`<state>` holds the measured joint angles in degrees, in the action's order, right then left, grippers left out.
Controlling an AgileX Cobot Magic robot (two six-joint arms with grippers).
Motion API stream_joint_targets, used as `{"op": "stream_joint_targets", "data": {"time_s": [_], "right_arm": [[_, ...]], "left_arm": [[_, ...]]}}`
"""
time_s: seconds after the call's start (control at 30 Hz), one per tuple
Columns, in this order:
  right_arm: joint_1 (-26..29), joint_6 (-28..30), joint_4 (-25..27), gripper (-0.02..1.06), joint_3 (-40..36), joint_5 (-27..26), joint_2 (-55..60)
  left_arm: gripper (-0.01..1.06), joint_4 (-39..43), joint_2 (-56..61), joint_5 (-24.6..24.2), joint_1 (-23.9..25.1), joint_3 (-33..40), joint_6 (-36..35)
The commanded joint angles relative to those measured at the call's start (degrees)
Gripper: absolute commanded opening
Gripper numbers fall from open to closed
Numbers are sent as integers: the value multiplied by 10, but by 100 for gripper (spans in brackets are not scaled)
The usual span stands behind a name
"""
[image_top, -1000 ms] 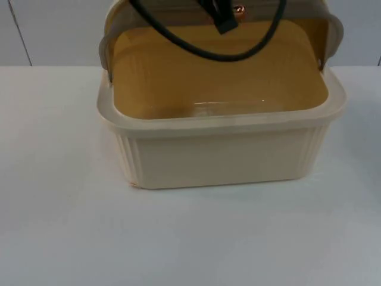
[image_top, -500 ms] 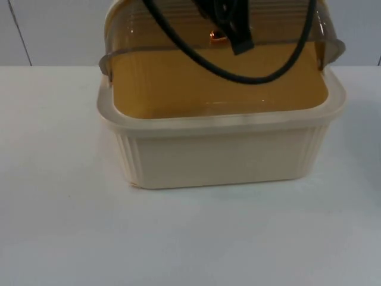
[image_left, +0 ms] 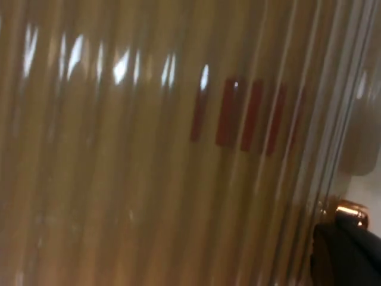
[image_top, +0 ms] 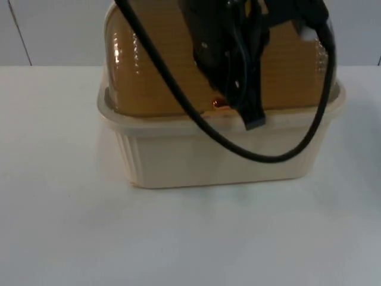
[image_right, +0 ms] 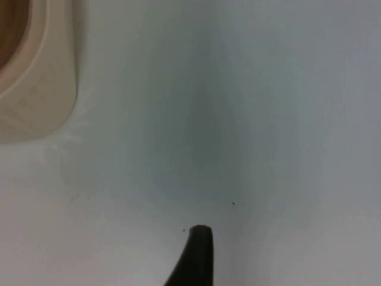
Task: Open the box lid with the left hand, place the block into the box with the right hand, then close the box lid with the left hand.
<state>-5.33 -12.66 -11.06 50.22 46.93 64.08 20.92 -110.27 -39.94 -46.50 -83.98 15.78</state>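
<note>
Looking from the left tool (image_top: pixel 235 104), we find it at the front edge of the amber lid (image_top: pixel 155 71), which sits lowered on the cream box (image_top: pixel 214 158); its grip we cannot tell. Beside the box, the right tool (image_right: pixel 199 250) waits over the table (image_right: pixel 268 119), empty, whether open or closed unclear

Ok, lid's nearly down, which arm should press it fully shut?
Left. The left gripper is already on the amber lid at the box front rim. The right gripper waits over bare table beside the box.
</note>
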Motion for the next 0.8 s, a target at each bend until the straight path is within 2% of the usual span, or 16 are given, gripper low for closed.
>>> {"op": "stream_joint_targets", "data": {"time_s": [0.0, 0.17, 0.27, 0.3, 0.5, 0.63, 0.67, 0.77], "right_arm": [[5, 3, -5, 75, -1, 0, -4], [5, 3, -4, 75, -1, 2, -4], [5, 3, -4, 75, -1, 3, -4], [5, 3, -3, 75, -1, 3, -4], [5, 3, -2, 75, -1, 3, -4], [5, 3, -2, 75, -1, 3, -4], [5, 3, -2, 75, -1, 3, -4], [5, 3, -2, 75, -1, 2, -4]], "left_arm": [[0, 12, 1, 14, -8, 2, -12], [0, 8, 1, -3, -22, 4, -12], [0, 3, 7, -35, -29, 4, -12], [0, -3, 20, -51, -37, 4, -12], [0, -42, 81, -73, -45, 4, -12], [0, -97, 145, -79, 13, 4, -12], [0, -97, 145, -79, 13, 4, -12], [0, -171, 189, -95, 101, 4, 9]]}}
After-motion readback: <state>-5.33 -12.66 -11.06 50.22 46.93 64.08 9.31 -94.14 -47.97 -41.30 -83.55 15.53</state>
